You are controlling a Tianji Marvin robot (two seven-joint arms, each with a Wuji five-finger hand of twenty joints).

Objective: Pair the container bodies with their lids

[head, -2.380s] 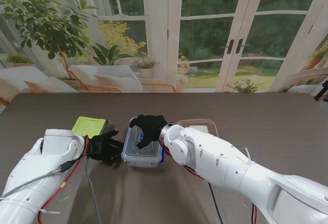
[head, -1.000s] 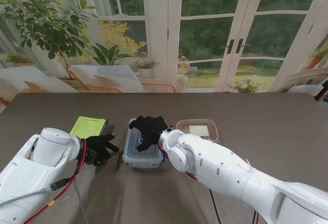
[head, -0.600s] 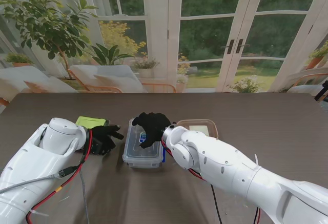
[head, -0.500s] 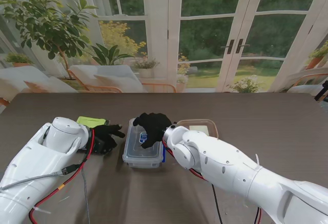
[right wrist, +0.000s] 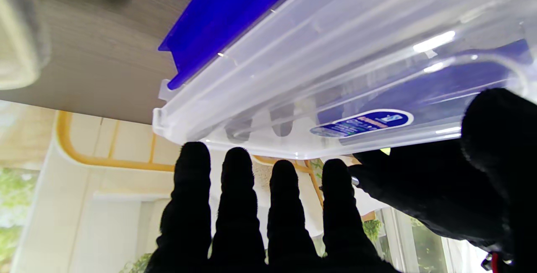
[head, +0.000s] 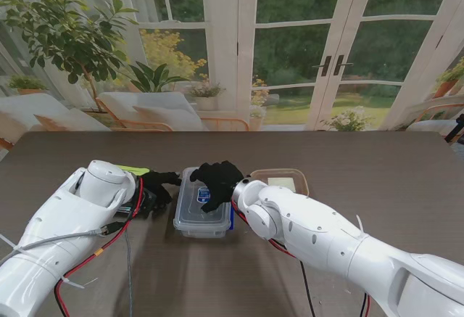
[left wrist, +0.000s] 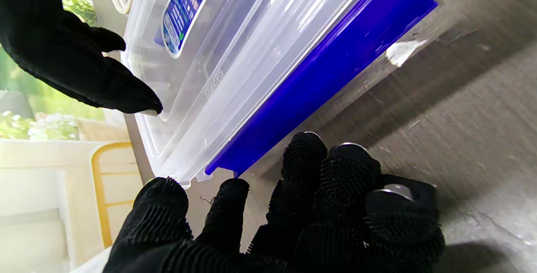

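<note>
A clear container [head: 200, 212] with its clear lid on top and blue side clips stands in the middle, near me. My right hand [head: 215, 180] lies flat on the lid, fingers stretched toward my left hand, holding nothing. My left hand [head: 159, 185] is at the container's left side, fingers loosely curled [left wrist: 319, 197] just off the blue clip [left wrist: 319, 76], thumb toward the far corner. A green lid [head: 133, 170] peeks out behind my left arm, mostly hidden. A second shallow clear container [head: 281, 180] sits to the right.
Both white arms cross the near part of the dark wooden table [head: 377, 179]. Red and grey cables [head: 123, 244] hang from my left arm over the table. The glass doors and plants lie beyond the far edge.
My left hand has swung from nearer me up and right to the container's left side, covering most of the green lid. The right hand stays on the lid, barely shifted.
</note>
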